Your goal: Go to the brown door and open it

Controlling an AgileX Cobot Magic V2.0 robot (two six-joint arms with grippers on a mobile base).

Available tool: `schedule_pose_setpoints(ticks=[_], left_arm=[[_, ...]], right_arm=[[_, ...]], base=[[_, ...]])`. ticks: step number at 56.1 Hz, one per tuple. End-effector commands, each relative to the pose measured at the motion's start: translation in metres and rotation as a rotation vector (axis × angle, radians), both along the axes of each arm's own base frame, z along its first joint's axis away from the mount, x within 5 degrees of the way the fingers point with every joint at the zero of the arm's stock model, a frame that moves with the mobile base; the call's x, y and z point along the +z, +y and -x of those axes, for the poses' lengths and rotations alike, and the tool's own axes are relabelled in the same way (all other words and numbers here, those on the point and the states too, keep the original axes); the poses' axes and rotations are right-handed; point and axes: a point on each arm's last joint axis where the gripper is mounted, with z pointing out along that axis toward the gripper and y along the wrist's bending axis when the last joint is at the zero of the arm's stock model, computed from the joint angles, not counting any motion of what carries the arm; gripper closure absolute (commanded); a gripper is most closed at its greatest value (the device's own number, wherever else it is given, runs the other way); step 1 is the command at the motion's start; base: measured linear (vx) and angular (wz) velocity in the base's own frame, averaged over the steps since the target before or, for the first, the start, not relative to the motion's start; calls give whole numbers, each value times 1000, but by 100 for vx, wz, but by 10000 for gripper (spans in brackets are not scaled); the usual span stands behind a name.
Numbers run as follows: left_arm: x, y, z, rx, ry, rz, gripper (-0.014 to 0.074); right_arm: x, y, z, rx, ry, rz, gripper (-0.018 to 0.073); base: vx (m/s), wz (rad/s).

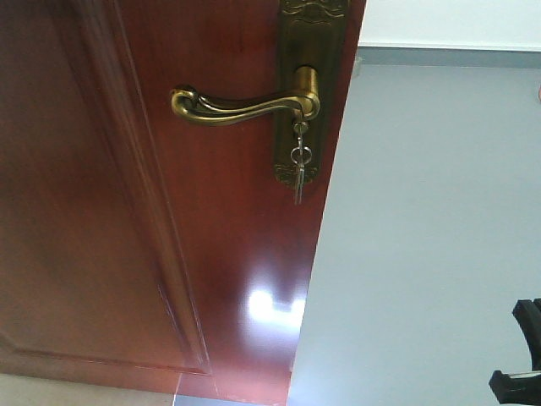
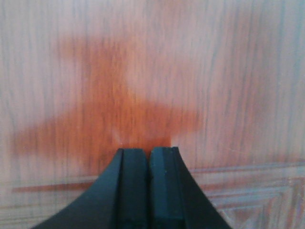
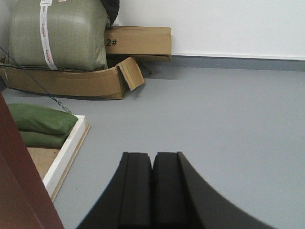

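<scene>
The brown door (image 1: 127, 211) fills the left of the front view, glossy and panelled. Its free edge runs down the middle of that view, with grey floor (image 1: 423, 237) beyond it. A curved brass lever handle (image 1: 237, 106) sits on an ornate brass backplate (image 1: 304, 51), and small silver keys (image 1: 298, 169) hang below. My left gripper (image 2: 148, 150) is shut with nothing in it, its tips very near the door's wood (image 2: 214, 71), where its shadow falls. My right gripper (image 3: 152, 155) is shut and empty over the floor, with the door's edge (image 3: 14, 181) at its lower left.
Behind the door stand a big green sack (image 3: 57, 33), cardboard boxes (image 3: 138, 40), folded green bags (image 3: 40, 119) and a white wooden frame (image 3: 66, 148) on the floor. A white wall (image 3: 238, 24) with a grey skirting closes the far side. A black arm part (image 1: 520, 355) shows at the front view's lower right.
</scene>
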Motion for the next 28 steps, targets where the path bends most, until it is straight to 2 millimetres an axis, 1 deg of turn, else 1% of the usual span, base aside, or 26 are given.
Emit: schedule_pose_setpoints(ticks=[1,7,16,24,28], left_arm=[[13,2,5,18,-46,24,600],[13,2,5,23,-50,-3,600],[11,3,5,54,-75,-135,600],[13,7,4,91,-79,-84,600],[15,9,4,114,-104,-87,600]], right_arm=[[6,-1,-2,-5,-83,10,559],[6,-1,-2,-5,-83,10,559],[6,-1,-2,-5,-83,10,559],[6,-1,-2,-5,-83,10,559],[6,-1,-2,-5,-83,10,559]], base=[[0,0],[0,0],[0,0],[0,0],[0,0]])
